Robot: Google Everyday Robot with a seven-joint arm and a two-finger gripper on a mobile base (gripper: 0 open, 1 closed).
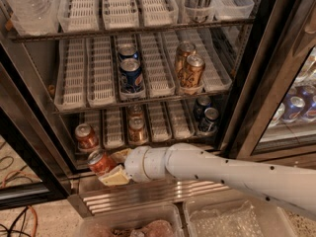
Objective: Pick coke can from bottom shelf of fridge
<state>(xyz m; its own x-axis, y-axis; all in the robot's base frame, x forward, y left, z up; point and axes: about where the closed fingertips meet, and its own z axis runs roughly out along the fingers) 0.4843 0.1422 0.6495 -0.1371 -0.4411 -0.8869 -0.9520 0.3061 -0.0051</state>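
My gripper (pixel 111 166) is shut on a red coke can (pixel 100 162) with a silver top. It holds the can tilted, just in front of the bottom shelf (pixel 179 120) at the left and above the fridge's ribbed steel base (pixel 148 192). The cream fingers (pixel 116 177) sit on either side of the can. A second red can (pixel 86 137) stands on the bottom shelf's left lane, behind the held one. The white arm reaches in from the lower right. The fridge frame (pixel 249 83) stands to the right.
Gold-orange cans (pixel 137 127) and dark cans (pixel 207 117) stand on the bottom shelf. Blue Pepsi cans (pixel 131 73) and tall gold cans (pixel 190 69) are on the rack above. Clear bins (pixel 232 218) lie below the base. Cables (pixel 19 216) run on the floor at left.
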